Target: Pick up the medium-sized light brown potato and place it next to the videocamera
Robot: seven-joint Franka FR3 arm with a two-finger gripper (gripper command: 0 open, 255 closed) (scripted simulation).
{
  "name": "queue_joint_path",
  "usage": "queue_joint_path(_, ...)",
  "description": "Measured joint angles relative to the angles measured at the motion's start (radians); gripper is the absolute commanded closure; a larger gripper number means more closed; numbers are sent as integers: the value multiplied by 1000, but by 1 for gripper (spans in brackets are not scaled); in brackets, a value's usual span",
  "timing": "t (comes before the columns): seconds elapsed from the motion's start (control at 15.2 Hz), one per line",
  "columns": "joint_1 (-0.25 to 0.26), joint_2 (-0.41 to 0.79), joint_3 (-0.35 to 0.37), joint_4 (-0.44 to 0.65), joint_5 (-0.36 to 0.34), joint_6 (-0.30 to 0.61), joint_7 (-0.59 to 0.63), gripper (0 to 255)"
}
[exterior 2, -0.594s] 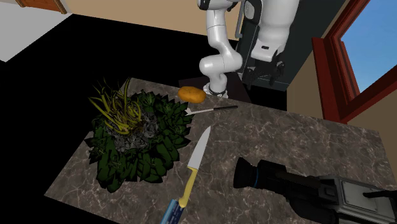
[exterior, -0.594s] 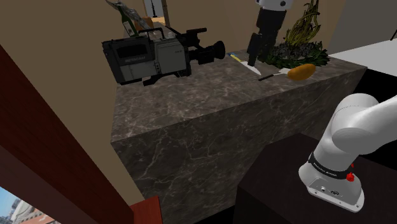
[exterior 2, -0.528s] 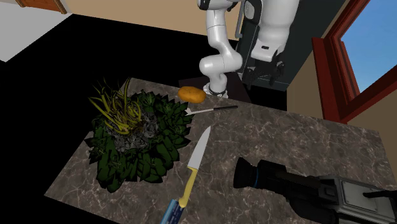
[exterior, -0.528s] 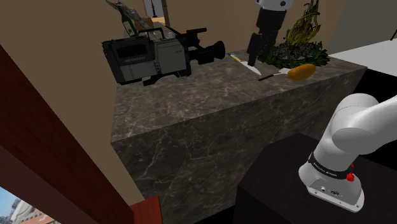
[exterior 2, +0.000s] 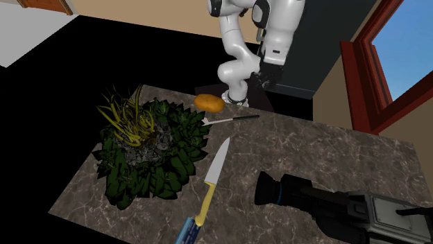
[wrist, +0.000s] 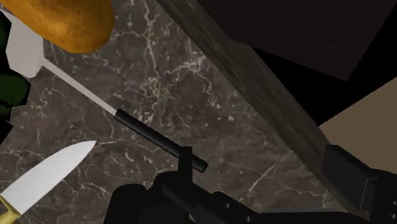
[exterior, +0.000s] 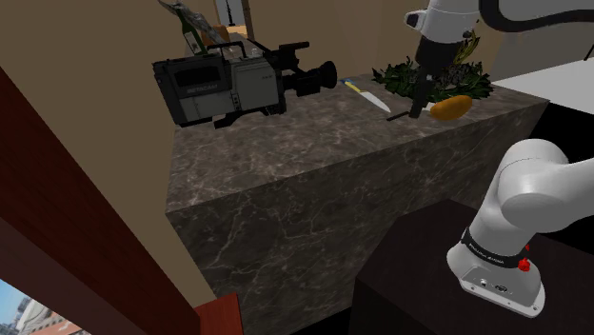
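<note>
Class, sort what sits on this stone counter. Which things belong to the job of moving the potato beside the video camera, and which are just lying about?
Part of the job:
potato
video camera

Just lying about:
knife
small black-handled utensil
plant

Potato (wrist: pixel 63 22): orange-brown, overlapping the utensil's white head
Utensil (wrist: pixel 159 140): black handle, flat on marbled tabletop (wrist: pixel 210 108)
Knife (wrist: pixel 48 172): pale blade nearby
Videocamera (wrist: pixel 191 203): black and grey, well away from the utensil

Dark marble counter (exterior: pixel 314 181), tan walls (exterior: pixel 105 48)
</note>
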Motion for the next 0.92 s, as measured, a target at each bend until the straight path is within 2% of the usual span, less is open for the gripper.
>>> queue_joint_path(0.53,60,-307,-151,-220,-319,1,-441,0)
queue_joint_path(0.79,75,-422,-273,-273,-510,24,-688,0)
queue_joint_path(0.92,75,-447,-315,-294,-567,43,-747,0)
